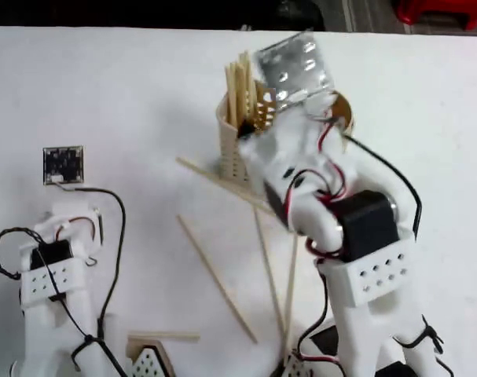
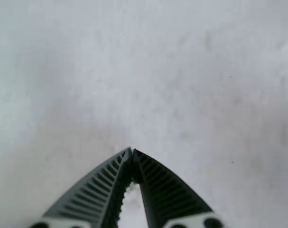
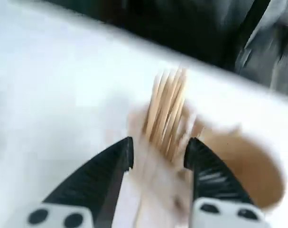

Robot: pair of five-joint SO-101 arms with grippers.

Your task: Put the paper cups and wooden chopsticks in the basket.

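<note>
I am seeing the right end effector (image 3: 158, 152) hanging wide open over the basket (image 1: 232, 155), its two dark fingers (image 3: 116, 164) standing either side of a bundle of wooden chopsticks (image 3: 165, 111) without gripping it, as far as the blur lets me judge. From the high view that bundle is standing upright in the white lattice basket near the far side of the table (image 1: 128, 86), with the right arm (image 1: 356, 243) reaching across to it. A paper cup (image 1: 345, 108), brown inside, is showing close by the basket on the arm's far side, partly hidden; I cannot tell whether it is sitting in the basket or next to it. Several loose chopsticks (image 1: 216, 276) are lying scattered on the table between the arms, one of them resting against the basket's foot. The left end effector (image 2: 132, 152) is closed tip to tip, holding nothing, and hanging over bare table. A small black square board (image 1: 63, 165) is lying near the left arm (image 1: 53, 267).
</note>
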